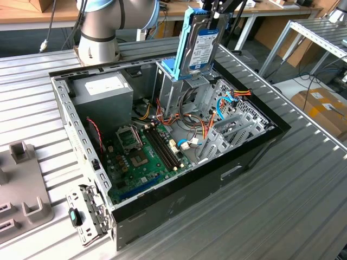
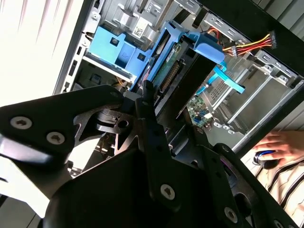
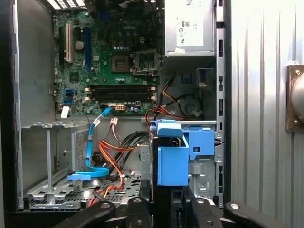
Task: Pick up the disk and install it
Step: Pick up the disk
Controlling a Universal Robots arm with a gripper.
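as the arm hangs over the open computer case (image 1: 179, 187), its pincer (image 1: 216, 12) is clamped tight on the top end of the disk (image 1: 201, 46). the disk is held upright in the air, its white and blue label facing out, with 1 light blue rail running down the edge nearer the exterior view's left. its lower end sits right over the mouth of the metal drive cage (image 1: 174, 95), just beside the blue latch (image 1: 169, 65); whether it touches the cage i cannot tell.

in the second wrist view the disk (image 2: 173, 76) shows its green circuit side between the black fingers (image 2: 145, 97), with the blue latch (image 2: 116, 50) close alongside. a person's hand (image 2: 280, 142) holds a dark and blue object outside the case wall.

inside the case, the grey power supply (image 1: 105, 89) sits at the far corner and the green motherboard (image 1: 135, 157) lies flat on the floor of the case. a bundle of orange and yellow cables (image 1: 241, 93) runs along the near side of the cage. in the first wrist view a thin blue cable (image 3: 90, 142) loops down from the motherboard (image 3: 114, 61). the case lies on its side on the ribbed metal worktop (image 1: 271, 216).
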